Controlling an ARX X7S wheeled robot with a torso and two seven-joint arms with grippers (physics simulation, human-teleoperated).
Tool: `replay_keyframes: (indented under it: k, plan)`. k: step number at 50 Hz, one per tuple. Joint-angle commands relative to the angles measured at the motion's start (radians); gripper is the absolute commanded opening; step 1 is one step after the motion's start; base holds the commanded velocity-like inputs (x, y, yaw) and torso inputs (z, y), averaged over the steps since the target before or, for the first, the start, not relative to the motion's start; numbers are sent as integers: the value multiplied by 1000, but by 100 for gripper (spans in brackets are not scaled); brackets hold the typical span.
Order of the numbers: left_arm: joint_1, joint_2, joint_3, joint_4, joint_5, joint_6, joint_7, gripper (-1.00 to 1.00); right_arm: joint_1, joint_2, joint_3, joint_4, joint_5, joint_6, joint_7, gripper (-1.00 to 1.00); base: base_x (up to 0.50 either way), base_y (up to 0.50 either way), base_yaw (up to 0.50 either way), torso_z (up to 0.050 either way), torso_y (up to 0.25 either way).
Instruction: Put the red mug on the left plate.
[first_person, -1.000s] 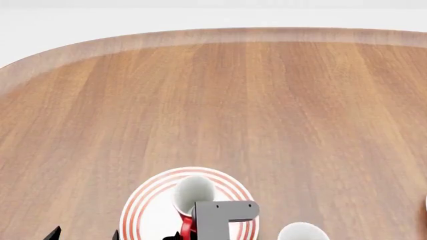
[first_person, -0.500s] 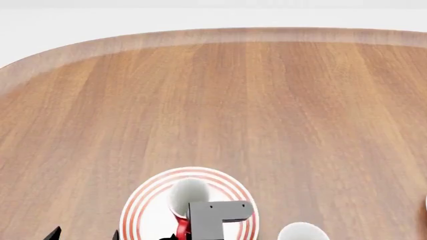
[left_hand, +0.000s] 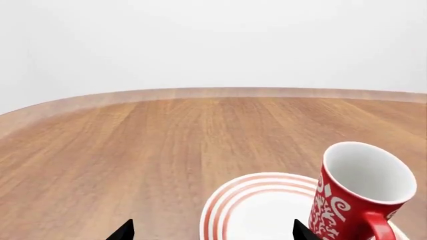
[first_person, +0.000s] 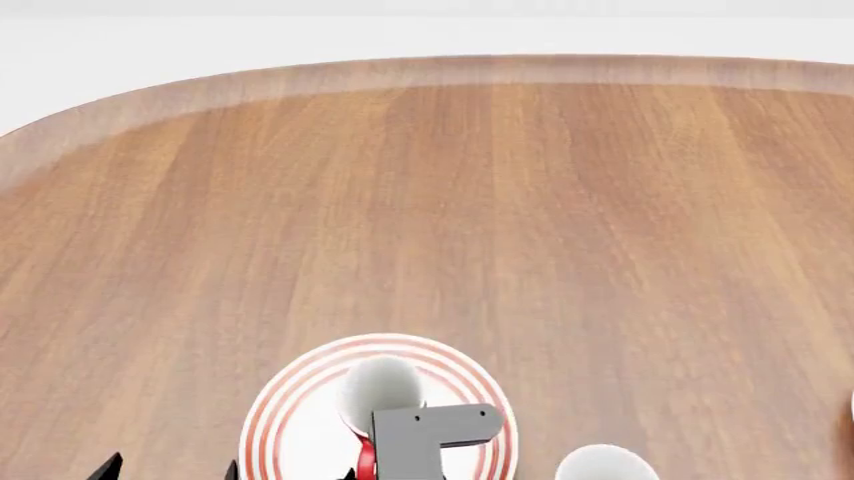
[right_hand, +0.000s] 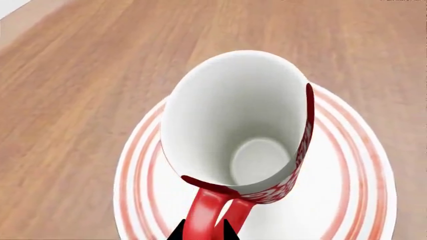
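Placement step in hand: mug held over the target plate, release outstanding.

The right end effector (right_hand: 203, 231) was closed on the loop handle of the small red ceramic mug with white floral scrollwork (right_hand: 237, 130), its two dark tips pinching the handle near the mug wall. The mug hung tilted over the middle of the round white plate ringed with thin red bands (right_hand: 347, 200), at the near edge of the brown wooden counter (first_person: 467, 200); whether its base touched the plate could not be told. Judged next: level the mug, lower it to rest, then open the end effector. The mug's interior was plain white and empty. The left end effector (left_hand: 210, 231) stood open, just left of the plate, holding nothing.
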Motion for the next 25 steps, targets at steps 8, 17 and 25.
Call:
replay_keyframes:
  k: [8,17,25]
  plan:
    - [-3,-3,4,-1,-5,-1,-3,100,18,-8,-3,33,11,-16,-49,-100,0,0,0,0,0]
    - [-1,-6,6,7,-7,-4,-7,100,79,-47,4,190,24,-45,-135,-100,0,0,0,2,0]
    - [-3,-6,8,3,-6,0,-8,100,111,-71,-5,274,12,-62,-157,-100,0,0,0,0,0]
